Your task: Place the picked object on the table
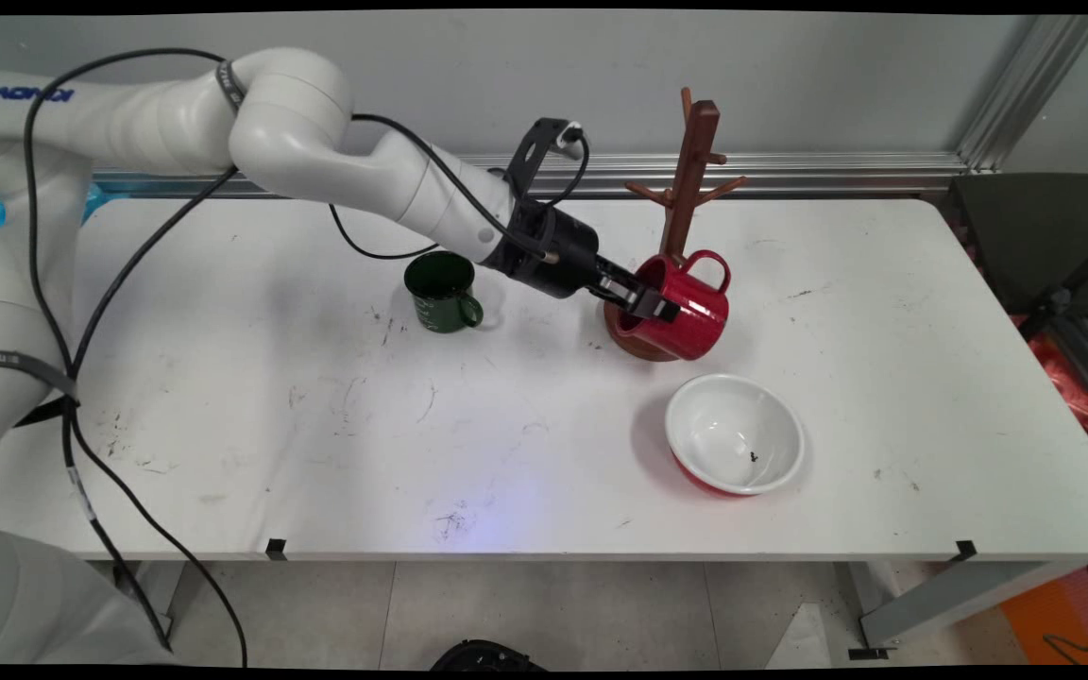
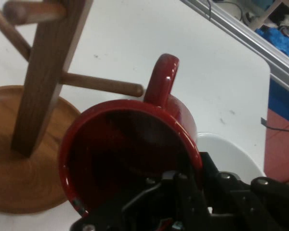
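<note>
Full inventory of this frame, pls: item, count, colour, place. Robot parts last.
red mug: 1, red, tilted on its side, rim gripped, over the tree's base
mug tree: 1, brown wood with pegs, table's far centre-right
green mug: 1, dark green, upright, left of the gripper
bowl: 1, white inside, red outside, nearer than the tree
table: 1, white, scuffed
gripper: 1, black, shut on the red mug's rim, one finger inside
arm: 1, white, from upper left

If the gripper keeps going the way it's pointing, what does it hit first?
The gripper already clamps the red mug's rim. Straight on, the mug likely meets the wooden mug tree's base first; depth unclear.
</note>
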Controlling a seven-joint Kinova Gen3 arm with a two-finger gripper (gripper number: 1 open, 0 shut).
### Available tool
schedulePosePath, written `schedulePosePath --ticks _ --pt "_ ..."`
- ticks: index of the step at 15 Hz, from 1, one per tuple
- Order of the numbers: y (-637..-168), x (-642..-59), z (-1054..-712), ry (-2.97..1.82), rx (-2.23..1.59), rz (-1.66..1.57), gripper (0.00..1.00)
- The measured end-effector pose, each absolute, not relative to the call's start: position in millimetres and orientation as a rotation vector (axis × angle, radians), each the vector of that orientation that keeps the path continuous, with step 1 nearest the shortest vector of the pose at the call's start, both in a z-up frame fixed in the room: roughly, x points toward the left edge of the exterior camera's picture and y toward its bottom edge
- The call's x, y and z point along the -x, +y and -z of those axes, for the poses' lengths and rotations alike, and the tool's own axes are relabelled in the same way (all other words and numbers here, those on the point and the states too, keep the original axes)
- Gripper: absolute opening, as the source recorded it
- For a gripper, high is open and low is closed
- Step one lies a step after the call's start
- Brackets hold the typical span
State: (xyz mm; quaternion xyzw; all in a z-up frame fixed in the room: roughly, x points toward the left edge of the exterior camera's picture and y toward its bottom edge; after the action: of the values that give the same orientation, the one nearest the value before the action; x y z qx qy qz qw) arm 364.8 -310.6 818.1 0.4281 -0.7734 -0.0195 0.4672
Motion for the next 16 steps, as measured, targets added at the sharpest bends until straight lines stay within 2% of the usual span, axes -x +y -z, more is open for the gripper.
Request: schedulePosePath --ticks 16 --pt "-288.7 -384.3 -882.1 -1.987 -1.047 0.063 0.00"
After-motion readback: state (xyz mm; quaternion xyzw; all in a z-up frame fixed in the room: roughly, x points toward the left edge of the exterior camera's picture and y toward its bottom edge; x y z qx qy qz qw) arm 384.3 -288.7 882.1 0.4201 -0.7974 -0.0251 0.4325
